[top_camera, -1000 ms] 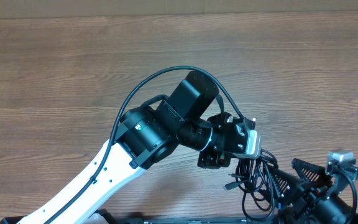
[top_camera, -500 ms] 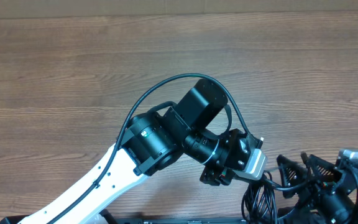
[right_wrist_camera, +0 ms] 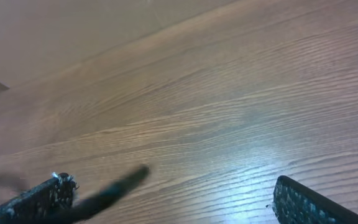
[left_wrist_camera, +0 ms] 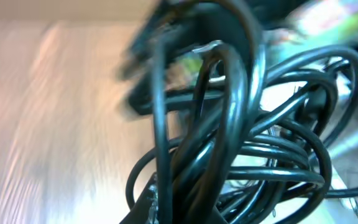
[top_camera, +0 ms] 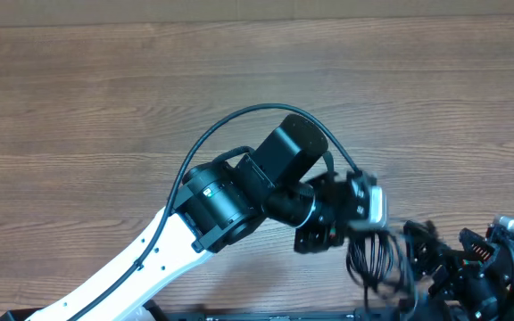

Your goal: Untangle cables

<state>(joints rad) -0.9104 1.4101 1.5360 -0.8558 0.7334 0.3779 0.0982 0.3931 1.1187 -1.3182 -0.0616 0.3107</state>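
Cables: smooth black sheath, plastic-looking, glossy, with bright highlights on the curves. Table ahead of right claw — wood grain, faint sheen. Claw's fingers — black, rough pebbled surface.

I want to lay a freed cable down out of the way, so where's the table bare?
Bare wood: the whole far strip of the table beyond the left arm, and the left side beside that arm. Crowded: the near right corner, where the cables bunch between the left arm's wrist and the right gripper.
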